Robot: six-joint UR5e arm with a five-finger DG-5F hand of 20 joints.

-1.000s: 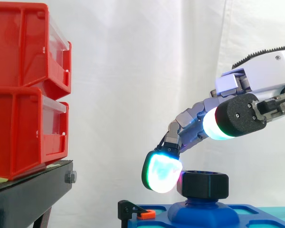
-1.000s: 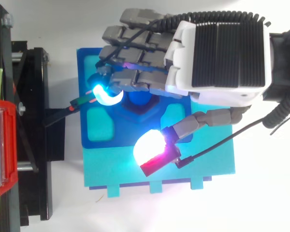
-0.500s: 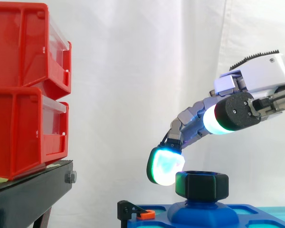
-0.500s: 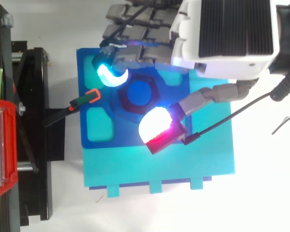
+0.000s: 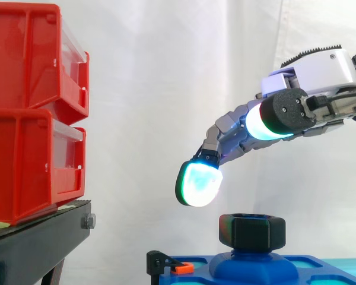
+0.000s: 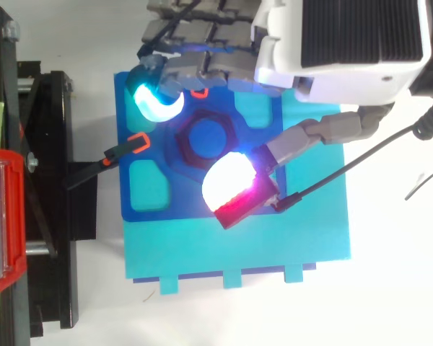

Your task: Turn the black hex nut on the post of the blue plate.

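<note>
Hand [image 5: 313,71] hovering over the work, fingers loosely extended and grasping nothing. In the side view we see the cyan-glowing fingertip [image 5: 198,184] hanging clear of the black hex nut [image 5: 252,230]. The nut sits below the hand, slightly to the wrist side of that pad, on the post [image 6: 208,135] that rises from a domed boss of the blue plate [image 6: 124,189]. From above, we note that the fingertip and the white-to-magenta thumb pad [image 6: 229,184] lie on opposite sides of the nut, so the hand straddles it. We judge this spread to be chosen so that the pads can descend onto opposing flats and apply a twist. The plate rests on a turquoise base [image 6: 238,252] under the hand, which presumably steadies it against rotation. A small black clip [image 6: 137,142] with an orange tip lies just beyond the fingertips, and red bins [image 5: 29,113] on a black stand [image 5: 35,243] stand farther out in that direction. We consider the turn not under way, since no pad touches the nut.
</note>
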